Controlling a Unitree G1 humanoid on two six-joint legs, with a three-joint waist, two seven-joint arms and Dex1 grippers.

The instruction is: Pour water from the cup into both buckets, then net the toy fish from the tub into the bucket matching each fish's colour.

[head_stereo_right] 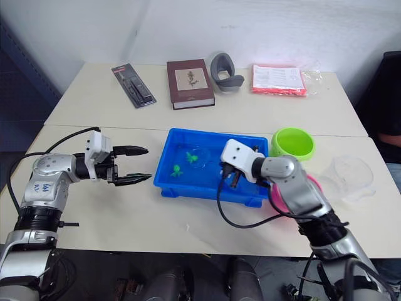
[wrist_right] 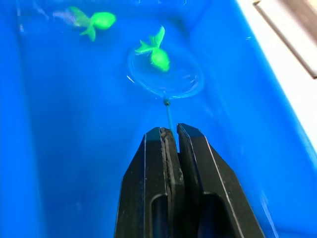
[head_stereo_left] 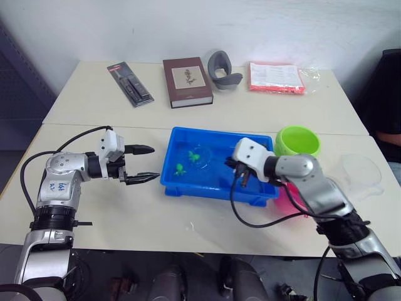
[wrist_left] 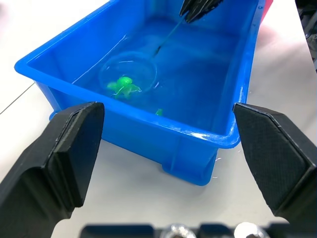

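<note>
The blue tub [head_stereo_left: 207, 188] holds water and two green toy fish. My right gripper [wrist_right: 169, 131] is inside the tub, shut on the thin handle of the net [wrist_right: 166, 74]. One green fish [wrist_right: 159, 57] lies over the submerged hoop, and another fish [wrist_right: 96, 21] floats just beyond it. My left gripper [head_stereo_left: 141, 164] hangs open just left of the tub, holding nothing. The lime green bucket [head_stereo_left: 297, 141] stands beside the tub's back right corner. The pink bucket [head_stereo_left: 287, 199] is mostly hidden behind my right arm. The clear cup [head_stereo_left: 362, 172] sits at the far right.
On the far table are a black packaged tool [head_stereo_left: 130, 83], a brown book [head_stereo_left: 187, 81], a grey curved holder [head_stereo_left: 223, 70] and a red paper packet [head_stereo_left: 276, 77]. A seam [head_stereo_left: 125, 125] divides the two tables.
</note>
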